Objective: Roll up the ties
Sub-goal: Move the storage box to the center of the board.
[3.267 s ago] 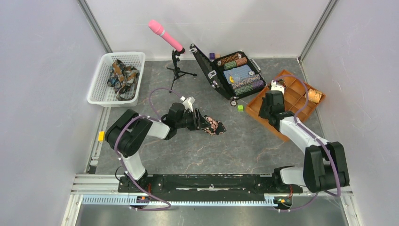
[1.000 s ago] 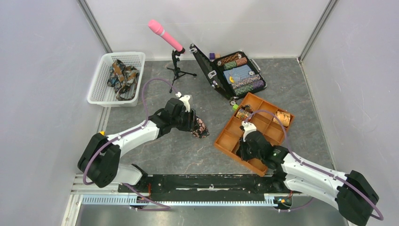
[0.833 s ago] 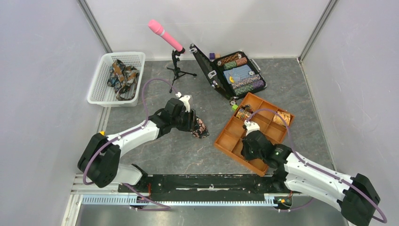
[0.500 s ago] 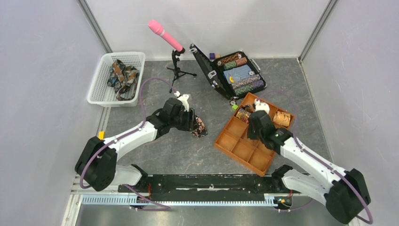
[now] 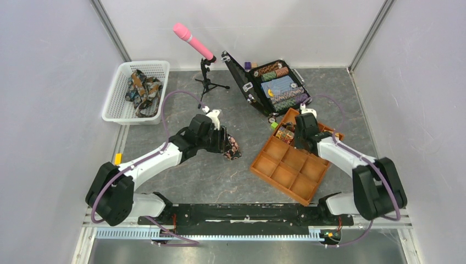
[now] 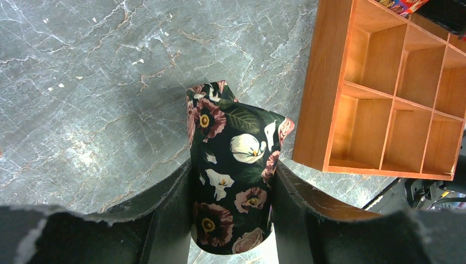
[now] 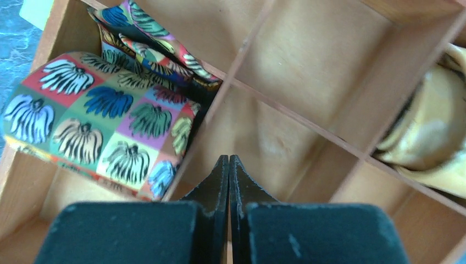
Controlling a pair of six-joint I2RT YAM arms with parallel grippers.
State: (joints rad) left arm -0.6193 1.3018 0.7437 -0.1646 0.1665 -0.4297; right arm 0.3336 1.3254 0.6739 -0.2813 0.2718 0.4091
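The table (image 5: 181, 176) is grey with a marble pattern, and plain white walls close it on three sides. I use the wooden tray (image 5: 284, 175) as my landmark.

From the top camera, the left gripper (image 5: 228, 144) is just to the left of the wooden tray, not touching it, and it is clamped on the floral tie (image 5: 234, 148), which is a short dark coil. The right gripper (image 5: 299, 135) is over the far compartments of the tray. Behind the tray lies the black case (image 5: 275, 85), open, with rows of poker chips inside. Far to the left of the tray, at the table edge, stands the white basket (image 5: 110, 99) with the loose ties (image 5: 143, 88) heaped in it. Between the basket and the case is the pink microphone (image 5: 193, 41) on a small stand.

From the left wrist camera, the two fingers press the rolled floral tie from both sides. White and dark red flowers show on it. The near corner of the tray is just to its right. I cannot tell if the roll touches the table.

From the right wrist camera, the fingers are fully together with nothing between them, above a bare middle compartment. The colourful checked tie (image 7: 93, 126) fills the compartment to the left, and the tan-gold tie (image 7: 434, 132) sits in the one to the right.
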